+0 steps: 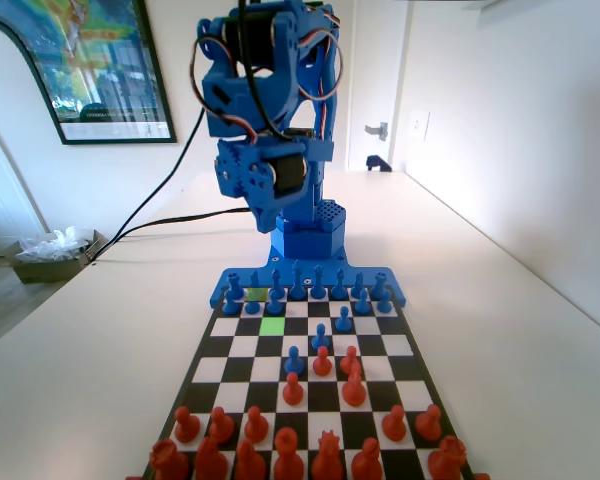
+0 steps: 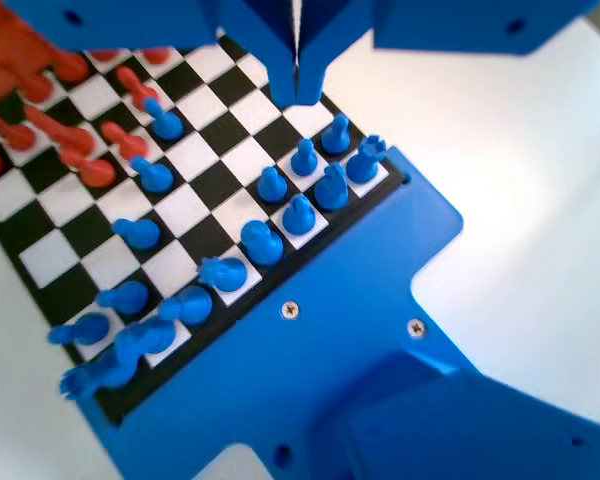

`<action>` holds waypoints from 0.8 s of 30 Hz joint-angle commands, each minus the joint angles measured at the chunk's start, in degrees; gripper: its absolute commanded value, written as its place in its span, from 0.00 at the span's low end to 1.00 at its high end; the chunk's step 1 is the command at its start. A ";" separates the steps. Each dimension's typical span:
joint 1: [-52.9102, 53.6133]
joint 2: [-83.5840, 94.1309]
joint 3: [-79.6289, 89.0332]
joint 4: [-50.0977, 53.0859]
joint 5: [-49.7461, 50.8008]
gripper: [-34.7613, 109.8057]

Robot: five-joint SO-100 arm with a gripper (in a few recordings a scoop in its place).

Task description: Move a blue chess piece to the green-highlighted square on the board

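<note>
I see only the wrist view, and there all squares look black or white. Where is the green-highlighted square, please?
Observer: In the fixed view, the green-highlighted square lies in the third row from the blue frame of the board, a little left of the middle.
Operator: Is something standing on it?
Observer: No, it is bare. A blue pawn stands in the same row, further right in that view.
Operator: Is any other square coloured?
Observer: Yes, a duller yellow-green square sits two rows behind the green one and one column to the left, toward the blue arm.
</note>
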 commanded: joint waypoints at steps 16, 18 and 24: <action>4.83 -3.78 -1.67 -2.81 -8.26 0.25; 5.27 -3.96 -2.37 -2.72 -9.93 0.25; 5.89 -4.04 -4.75 -3.25 -16.08 0.25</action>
